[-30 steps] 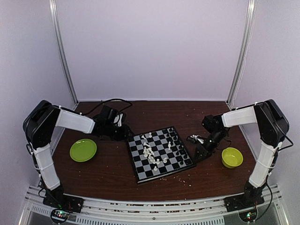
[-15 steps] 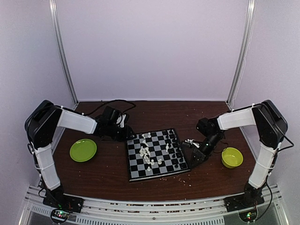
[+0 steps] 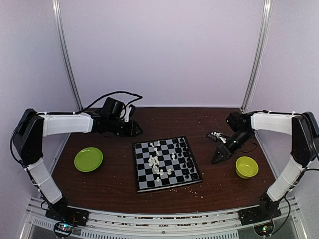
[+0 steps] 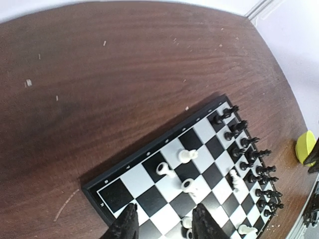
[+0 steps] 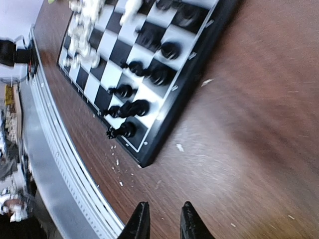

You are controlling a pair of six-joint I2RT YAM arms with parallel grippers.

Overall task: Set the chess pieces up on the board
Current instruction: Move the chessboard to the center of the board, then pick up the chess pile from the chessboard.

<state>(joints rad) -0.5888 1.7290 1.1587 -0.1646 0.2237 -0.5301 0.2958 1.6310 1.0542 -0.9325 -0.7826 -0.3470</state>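
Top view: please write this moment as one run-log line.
board: flat, centred | white pieces: scattered mid-board | black pieces: right side rows | left gripper: open, empty | right gripper: open, empty | setup: unfinished

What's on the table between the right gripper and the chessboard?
Only bare wooden tabletop with a few pale crumbs separates the right gripper from the chessboard, clearest in the right wrist view.

Pale lilac walls (image 3: 164, 50) close in the back and sides, evenly lit. Two slanted metal posts (image 3: 67, 55) rise at the rear corners. The dark brown wood-grain tabletop (image 3: 114, 184) carries scattered pale crumbs (image 3: 199, 189). A ribbed aluminium rail (image 3: 159, 221) runs along its near edge.
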